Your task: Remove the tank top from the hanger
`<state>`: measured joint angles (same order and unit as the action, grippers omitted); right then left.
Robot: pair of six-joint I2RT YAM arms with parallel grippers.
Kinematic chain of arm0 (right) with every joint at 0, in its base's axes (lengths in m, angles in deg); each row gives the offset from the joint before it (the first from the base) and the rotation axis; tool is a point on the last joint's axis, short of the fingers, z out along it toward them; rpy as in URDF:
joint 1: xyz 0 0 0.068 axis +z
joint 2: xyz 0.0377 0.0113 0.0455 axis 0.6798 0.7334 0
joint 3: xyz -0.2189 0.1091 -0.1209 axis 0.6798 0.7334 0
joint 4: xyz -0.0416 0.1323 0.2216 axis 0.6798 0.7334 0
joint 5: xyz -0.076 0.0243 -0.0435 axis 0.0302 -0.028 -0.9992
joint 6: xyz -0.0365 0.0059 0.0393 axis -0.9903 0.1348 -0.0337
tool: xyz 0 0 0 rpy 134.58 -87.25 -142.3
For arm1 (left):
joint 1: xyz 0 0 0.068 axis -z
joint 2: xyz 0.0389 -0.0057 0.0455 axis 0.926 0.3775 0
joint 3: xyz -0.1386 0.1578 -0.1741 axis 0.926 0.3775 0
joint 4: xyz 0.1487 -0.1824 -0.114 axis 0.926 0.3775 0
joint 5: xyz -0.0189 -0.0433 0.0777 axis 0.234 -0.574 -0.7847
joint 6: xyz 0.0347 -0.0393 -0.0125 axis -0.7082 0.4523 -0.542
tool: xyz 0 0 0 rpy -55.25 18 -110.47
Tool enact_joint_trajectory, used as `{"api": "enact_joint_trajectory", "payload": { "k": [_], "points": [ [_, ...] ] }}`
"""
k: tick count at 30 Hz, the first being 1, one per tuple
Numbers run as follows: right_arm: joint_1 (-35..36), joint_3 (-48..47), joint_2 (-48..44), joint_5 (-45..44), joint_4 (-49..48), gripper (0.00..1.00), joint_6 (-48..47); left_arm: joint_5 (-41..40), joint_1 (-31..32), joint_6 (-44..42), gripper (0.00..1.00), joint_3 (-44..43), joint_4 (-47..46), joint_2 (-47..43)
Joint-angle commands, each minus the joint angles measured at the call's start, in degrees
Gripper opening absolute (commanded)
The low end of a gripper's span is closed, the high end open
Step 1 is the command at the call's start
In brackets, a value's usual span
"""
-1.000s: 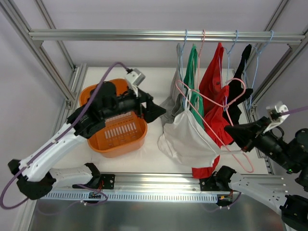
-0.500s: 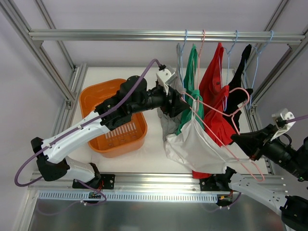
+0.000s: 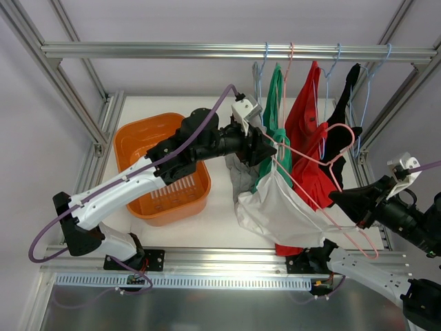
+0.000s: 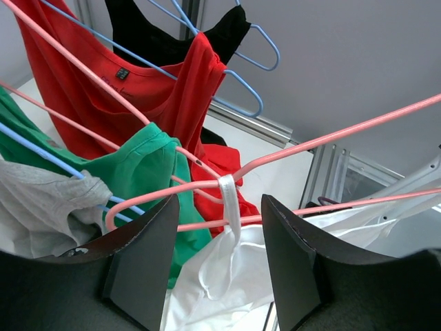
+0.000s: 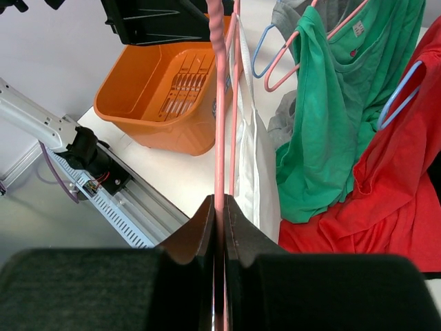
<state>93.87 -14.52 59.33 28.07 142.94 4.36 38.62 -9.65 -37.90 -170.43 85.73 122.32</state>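
A white tank top [image 3: 275,207] hangs on a pink hanger [image 4: 344,134] that is off the rail and tilted. My right gripper [image 3: 342,198] is shut on the hanger's wire [image 5: 220,103] at its right shoulder. My left gripper [image 3: 270,147] is open at the hanger's upper left shoulder. In the left wrist view its jaws [image 4: 219,207] stand on either side of the white strap [image 4: 229,200] looped over the pink wire, apart from it. The top's body [image 4: 227,276] sags below and also shows in the right wrist view [image 5: 258,172].
An orange basket [image 3: 165,186] sits on the table at the left. Green [image 3: 275,110], red [image 3: 303,117], black [image 3: 341,131] and grey [image 3: 241,172] garments hang on hangers from the rail [image 3: 207,49]. Aluminium frame posts stand at both sides.
My left arm swung from over the basket rightward to the hanger's left shoulder, open around the strap. My right gripper held the hanger and drew it slightly right.
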Motion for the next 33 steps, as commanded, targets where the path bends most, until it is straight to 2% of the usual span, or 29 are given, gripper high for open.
{"api": "enact_joint_trajectory", "payload": {
  "k": [1,6,9,12,17,18,21,22,25,29,30,33],
  "points": [
    [0.19,-1.66,1.41,1.45,-3.73,0.00,-0.25,2.35,0.54,0.37,0.52,0.13,-3.82,0.33],
    [0.28,-1.66,1.76,2.23,-4.61,0.00,-0.42,1.47,0.54,0.37,0.50,1.54,-4.17,0.07],
    [0.19,-1.40,1.85,2.50,-5.05,0.00,-0.42,1.38,0.54,0.37,0.33,2.16,-4.08,0.15],
    [0.19,-1.40,1.59,2.41,-5.14,0.00,-0.34,0.94,0.54,0.37,0.29,2.86,-4.17,0.07],
    [0.28,-1.23,1.06,1.54,-5.14,0.00,-0.42,0.15,0.54,0.63,0.14,3.47,-4.35,-0.46],
    [0.19,-1.05,0.97,1.10,-5.14,0.00,-0.60,0.15,0.54,0.63,0.14,3.56,-4.35,-0.98],
    [0.28,0.00,0.45,0.39,-5.14,0.00,-0.51,-1.07,0.54,0.63,0.00,4.26,-4.26,-2.04],
    [0.28,0.96,-0.08,0.39,-5.14,0.00,-1.29,-1.78,0.54,0.63,0.00,4.61,-4.17,-2.39],
    [0.19,2.90,-1.40,1.79,-5.05,0.00,-4.10,-8.79,0.54,1.68,0.00,5.84,-4.17,-4.50],
    [0.19,8.08,-5.43,6.97,-3.56,0.00,-5.17,-22.85,0.54,4.06,0.00,8.57,-3.82,-8.54],
    [0.19,8.88,-6.40,10.03,-3.47,0.00,-4.82,-24.88,0.54,4.76,0.00,9.62,-3.65,-10.03],
    [0.19,11.17,-10.18,11.81,-3.55,0.00,-3.94,-28.76,0.54,5.38,0.00,10.85,-3.12,-11.71]
  ]
}}
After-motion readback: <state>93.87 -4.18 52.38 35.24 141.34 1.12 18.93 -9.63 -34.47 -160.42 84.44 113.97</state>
